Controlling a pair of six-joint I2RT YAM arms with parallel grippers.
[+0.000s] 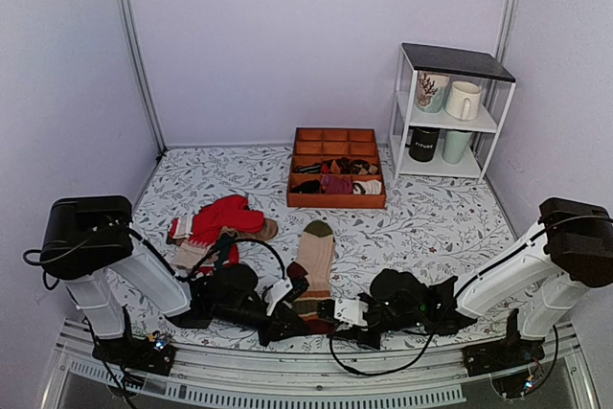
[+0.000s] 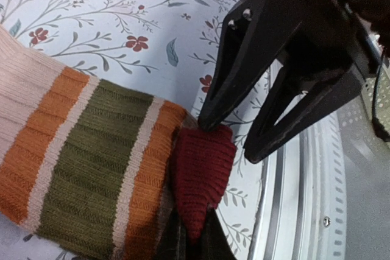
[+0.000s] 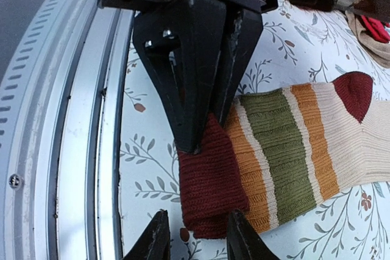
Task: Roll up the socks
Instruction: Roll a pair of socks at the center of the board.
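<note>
Pinching socks (image 3: 286, 144) cuff: left gripper (image 3: 204, 141); right gripper (image 3: 195, 235) straddling it (jaws apart).

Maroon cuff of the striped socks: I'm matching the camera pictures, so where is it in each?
Top external: maroon cuff bottom centre, at the near end of the socks.
Left wrist: lower centre, right of the stripes.
Right wrist: lower centre, left of the stripes.
Shared landmark: the metal rail beside it, below in top external, right in left wrist, left in right wrist.

Socks (image 1: 314, 256) before tray (image 1: 335, 202); shelf (image 1: 455, 61) right of tray.
</note>
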